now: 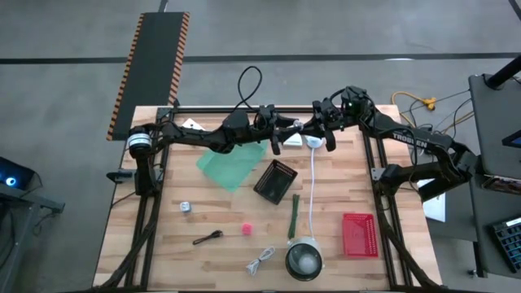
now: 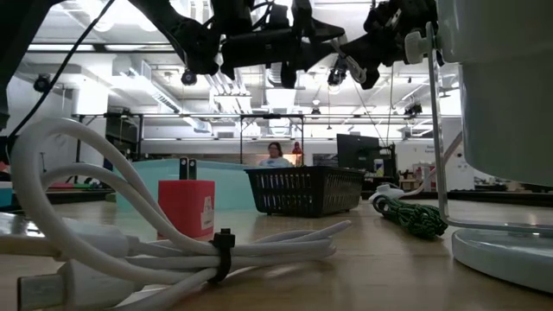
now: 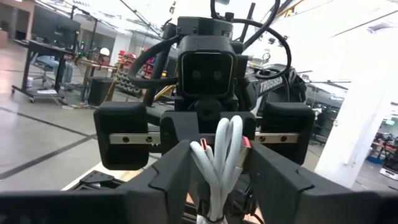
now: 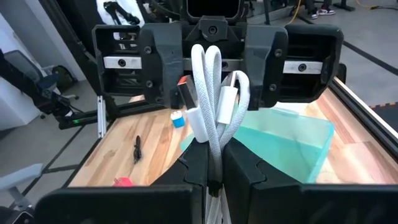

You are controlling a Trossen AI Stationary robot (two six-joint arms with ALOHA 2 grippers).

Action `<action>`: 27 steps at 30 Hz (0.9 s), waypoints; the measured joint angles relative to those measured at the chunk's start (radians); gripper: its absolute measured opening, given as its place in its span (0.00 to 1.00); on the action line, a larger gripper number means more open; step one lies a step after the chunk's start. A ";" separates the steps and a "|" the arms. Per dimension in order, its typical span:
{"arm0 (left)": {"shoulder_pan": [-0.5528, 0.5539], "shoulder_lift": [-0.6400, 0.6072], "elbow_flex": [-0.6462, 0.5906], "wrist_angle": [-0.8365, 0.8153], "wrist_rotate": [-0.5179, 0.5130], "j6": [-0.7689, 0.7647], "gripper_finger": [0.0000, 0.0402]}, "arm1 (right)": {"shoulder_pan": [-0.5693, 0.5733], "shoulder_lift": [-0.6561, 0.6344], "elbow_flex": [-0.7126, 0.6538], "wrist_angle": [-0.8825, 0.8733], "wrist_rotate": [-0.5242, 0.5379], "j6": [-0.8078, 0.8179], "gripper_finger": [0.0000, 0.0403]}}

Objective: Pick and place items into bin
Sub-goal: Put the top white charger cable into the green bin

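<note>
Up top: both grippers, left gripper (image 1: 275, 138) and right gripper (image 1: 312, 137), meeting above the desk (image 1: 220, 224) over a white cable bundle (image 1: 295, 140), black bin (image 1: 274, 181) empty-looking, pink plug (image 1: 246, 229), green cord right; wrist views: right jaws clamped on bundle (image 4: 214, 106), left jaws around it, grip unclear.

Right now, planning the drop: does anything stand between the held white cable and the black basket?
Nothing visible. The right gripper holds the white cable in the air, facing the left gripper; the black basket sits open below.
</note>
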 joint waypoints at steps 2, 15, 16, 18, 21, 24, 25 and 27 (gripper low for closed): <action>0.000 0.000 0.000 0.001 0.004 0.000 0.27 | 0.000 0.000 0.000 0.000 -0.005 0.002 0.04; 0.015 -0.002 0.011 0.013 0.034 0.000 0.05 | 0.001 0.000 0.030 -0.004 -0.029 -0.003 0.12; 0.018 -0.004 0.014 0.008 0.036 0.000 0.05 | 0.001 0.000 0.031 -0.004 -0.029 -0.002 0.14; 0.024 -0.005 0.016 0.002 0.042 0.000 0.05 | 0.001 0.000 0.031 -0.011 -0.027 -0.002 0.17; 0.039 -0.019 0.015 -0.012 0.061 -0.001 0.05 | -0.001 -0.001 0.033 -0.030 -0.022 -0.007 0.22; 0.051 -0.041 0.014 -0.037 0.079 -0.002 0.05 | -0.001 -0.002 0.035 -0.049 -0.023 -0.021 0.25; 0.054 -0.047 0.014 -0.047 0.084 -0.001 0.05 | -0.001 -0.001 0.035 -0.054 -0.024 -0.020 0.26; 0.060 -0.065 0.015 -0.083 0.096 -0.002 0.05 | -0.001 -0.001 0.034 -0.056 -0.023 -0.021 0.28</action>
